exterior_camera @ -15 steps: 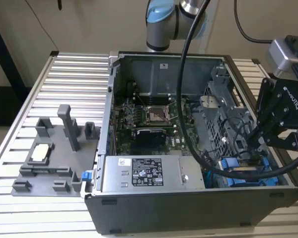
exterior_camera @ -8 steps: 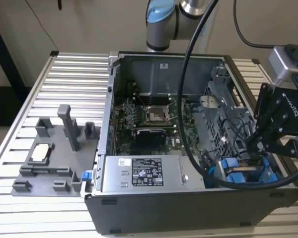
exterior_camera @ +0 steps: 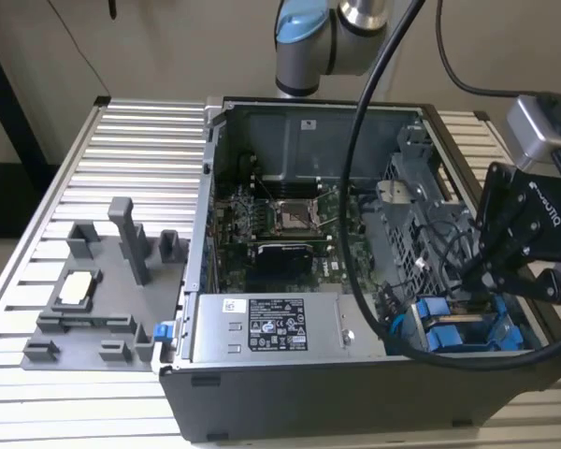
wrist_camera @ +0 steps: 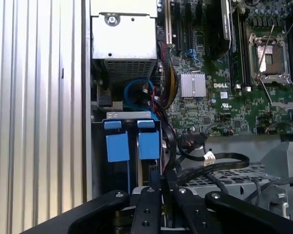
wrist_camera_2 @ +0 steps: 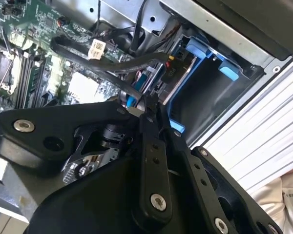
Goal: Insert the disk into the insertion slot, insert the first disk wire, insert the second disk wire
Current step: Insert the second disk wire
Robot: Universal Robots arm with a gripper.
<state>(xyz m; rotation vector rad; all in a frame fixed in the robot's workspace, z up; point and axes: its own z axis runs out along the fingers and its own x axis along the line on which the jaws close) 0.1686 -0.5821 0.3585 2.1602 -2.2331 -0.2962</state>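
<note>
- The gripper [exterior_camera: 467,281] hangs low over the corner of the open computer case [exterior_camera: 290,398] on the exterior view's right, just above the blue drive bays.
- In the second wrist view the fingers [wrist_camera_2: 149,141] are drawn tight together, and a small blue-and-dark plug [wrist_camera_2: 131,101] sits right at their tips; it looks pinched, though I cannot tell how firm the hold is.
- The disk [wrist_camera: 144,168] appears already seated in the insertion slot [wrist_camera: 132,117]: in the first wrist view two blue tabs stand side by side at the mouth of the grey cage.
- So my guess is the wire work is in hand. To do it well, the plug should meet its socket square, not tilted, and the push should run straight along the drive.
- Loose black cables [wrist_camera: 219,161] loop close beside the bay; they could snag the fingers or get trapped.
- Inside the case I see the green board [exterior_camera: 290,220], the silver power box [exterior_camera: 271,327] and the perforated cage [exterior_camera: 416,224].
- On the grey tray [exterior_camera: 84,290] outside sit holders, one with a pale square part [exterior_camera: 78,288].
</note>
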